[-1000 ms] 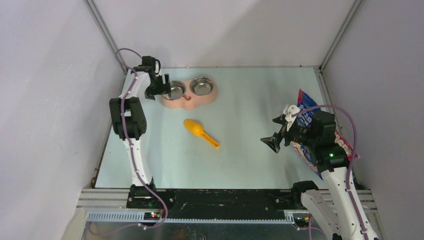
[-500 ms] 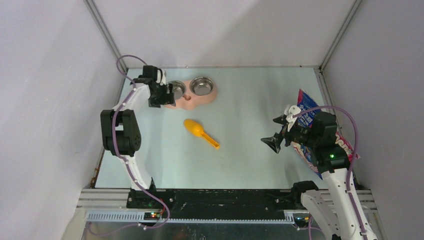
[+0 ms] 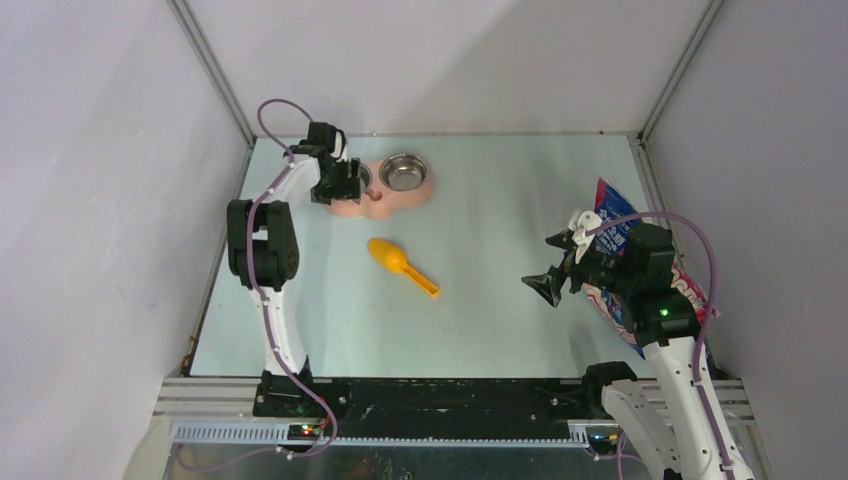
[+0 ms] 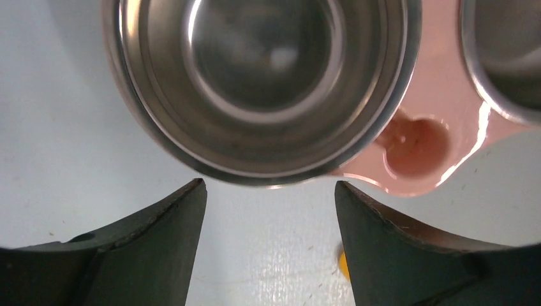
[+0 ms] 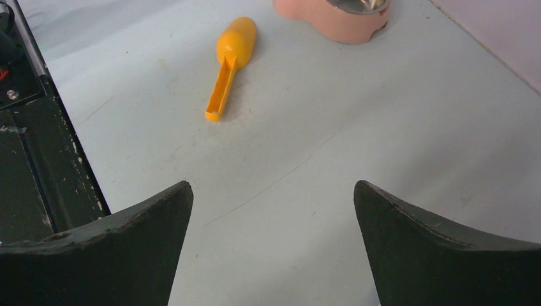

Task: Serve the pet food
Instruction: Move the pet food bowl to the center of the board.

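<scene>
Left gripper [image 4: 268, 191], jaws wide and empty, with the left bowl [image 4: 261, 76] just ahead of it. Right gripper [image 5: 274, 191], likewise spread and empty; scoop [image 5: 231, 48] well ahead, bag [image 3: 607, 205] just behind.

A pink twin-bowl feeder [image 3: 385, 203] sits at the far left of the pale blue worktop [image 3: 500, 200]. Its left steel bowl [image 4: 261, 64] and right steel bowl [image 3: 403, 171] stand side by side. Nearer, toward the middle and well apart from the feeder, lies a yellow scoop [image 3: 400, 265], head far-left, handle near-right.
</scene>
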You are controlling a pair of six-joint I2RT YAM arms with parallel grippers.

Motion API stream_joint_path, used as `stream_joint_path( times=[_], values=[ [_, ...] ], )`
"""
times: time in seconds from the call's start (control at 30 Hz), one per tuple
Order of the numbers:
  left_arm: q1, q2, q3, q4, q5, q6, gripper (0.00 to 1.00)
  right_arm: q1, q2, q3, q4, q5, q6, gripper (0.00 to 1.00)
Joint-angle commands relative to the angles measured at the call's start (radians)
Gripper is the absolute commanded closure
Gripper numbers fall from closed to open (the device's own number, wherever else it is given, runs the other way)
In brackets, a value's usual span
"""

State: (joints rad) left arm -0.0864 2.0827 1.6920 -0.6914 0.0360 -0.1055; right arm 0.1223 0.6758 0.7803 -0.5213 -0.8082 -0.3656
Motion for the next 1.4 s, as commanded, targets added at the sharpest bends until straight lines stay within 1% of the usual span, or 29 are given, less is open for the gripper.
stream_joint_path(
  times=[0.0, 0.17, 0.27, 0.37, 0.47, 0.57, 0.63, 0.67, 0.7, 0.8, 0.87, 1.2, 1.37],
  values=[
    [-0.001, 0.028, 0.099, 0.001, -0.03, -0.024, 0.2, -0.003, -0.006, 0.0, 0.033, -0.014, 0.011, 0.0],
    [-0.02, 0.027, 0.116, -0.001, -0.024, -0.014, 0.2, -0.004, -0.004, 0.0, 0.031, -0.013, 0.01, 0.0],
    [-0.028, 0.022, 0.12, -0.001, -0.028, -0.008, 0.22, -0.001, -0.003, 0.0, 0.033, -0.01, 0.008, 0.0],
    [-0.031, 0.008, 0.12, -0.014, -0.007, -0.012, 0.23, -0.003, -0.003, 0.0, 0.032, -0.011, 0.009, 0.0],
    [-0.03, -0.027, 0.096, 0.009, -0.02, -0.012, 0.22, -0.002, -0.003, 0.0, 0.032, -0.008, 0.008, 0.0],
    [-0.031, -0.056, 0.08, 0.003, 0.009, -0.013, 0.22, -0.001, -0.002, 0.0, 0.032, -0.007, 0.007, 0.0],
    [-0.036, -0.073, 0.037, 0.026, 0.017, -0.012, 0.24, 0.0, -0.004, 0.0, 0.031, -0.008, 0.006, 0.0],
    [-0.039, -0.074, 0.024, 0.029, 0.016, -0.011, 0.27, 0.0, -0.004, 0.0, 0.031, -0.007, 0.005, 0.0],
    [-0.043, -0.07, 0.019, 0.032, 0.013, -0.009, 0.28, 0.001, -0.003, 0.0, 0.031, -0.006, 0.006, 0.0],
    [-0.048, -0.042, 0.014, 0.034, 0.007, -0.013, 0.4, 0.002, -0.003, 0.0, 0.031, -0.007, 0.007, 0.0],
    [-0.05, -0.014, 0.021, 0.039, 0.004, -0.021, 0.43, 0.002, -0.002, 0.0, 0.032, -0.008, 0.006, 0.0],
    [-0.081, 0.092, 0.136, 0.017, -0.033, -0.03, 0.43, 0.012, 0.006, 0.0, 0.027, 0.004, -0.004, 0.0],
    [-0.088, 0.11, 0.188, 0.01, -0.07, -0.024, 0.42, 0.015, 0.008, 0.0, 0.027, 0.007, -0.006, 0.0]
  ],
)
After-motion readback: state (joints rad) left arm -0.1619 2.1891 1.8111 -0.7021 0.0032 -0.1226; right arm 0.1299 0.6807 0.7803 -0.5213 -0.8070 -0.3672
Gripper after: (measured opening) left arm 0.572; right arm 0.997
